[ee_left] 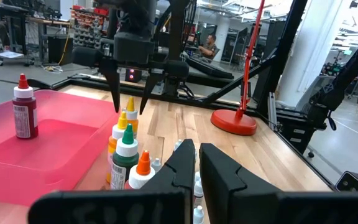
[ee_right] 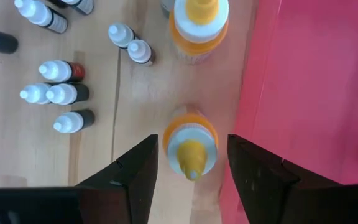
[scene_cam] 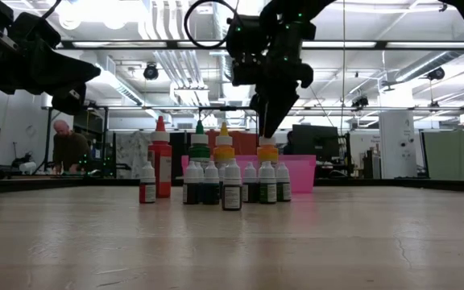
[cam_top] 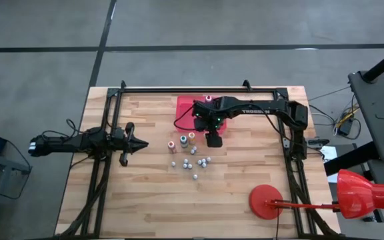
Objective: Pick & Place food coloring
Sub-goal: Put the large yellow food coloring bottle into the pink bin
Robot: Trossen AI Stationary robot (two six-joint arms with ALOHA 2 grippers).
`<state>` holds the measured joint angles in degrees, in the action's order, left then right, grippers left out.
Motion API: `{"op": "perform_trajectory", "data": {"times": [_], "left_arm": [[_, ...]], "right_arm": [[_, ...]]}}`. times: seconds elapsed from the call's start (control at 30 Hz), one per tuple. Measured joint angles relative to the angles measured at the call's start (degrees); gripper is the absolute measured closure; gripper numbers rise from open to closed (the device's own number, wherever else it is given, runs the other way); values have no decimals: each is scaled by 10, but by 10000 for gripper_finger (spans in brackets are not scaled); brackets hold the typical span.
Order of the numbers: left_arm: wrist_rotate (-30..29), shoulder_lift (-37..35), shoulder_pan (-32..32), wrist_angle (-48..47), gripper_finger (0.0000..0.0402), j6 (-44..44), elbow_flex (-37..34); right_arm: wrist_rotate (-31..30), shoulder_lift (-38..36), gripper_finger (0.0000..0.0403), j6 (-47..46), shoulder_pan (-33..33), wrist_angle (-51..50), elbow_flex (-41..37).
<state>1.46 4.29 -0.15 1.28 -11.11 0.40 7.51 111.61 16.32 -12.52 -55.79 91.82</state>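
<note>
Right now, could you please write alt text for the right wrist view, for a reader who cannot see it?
The right gripper hangs with its fingers open on either side of a yellow-capped orange bottle standing on the wooden table beside a pink tray. A second orange bottle and several small white-capped bottles stand farther off.

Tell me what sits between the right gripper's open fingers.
An orange bottle with a yellow tip stands between the right gripper fingers, untouched, beside the red tray; the right wrist view shows it.
</note>
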Motion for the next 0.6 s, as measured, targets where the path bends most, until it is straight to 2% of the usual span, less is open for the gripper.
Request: {"op": "perform_trajectory", "data": {"times": [0.6], "left_arm": [[0, 0, 0, 0, 402, 0, 0]], "right_arm": [[-1, 7, 220, -7, -1, 9, -2]]}}
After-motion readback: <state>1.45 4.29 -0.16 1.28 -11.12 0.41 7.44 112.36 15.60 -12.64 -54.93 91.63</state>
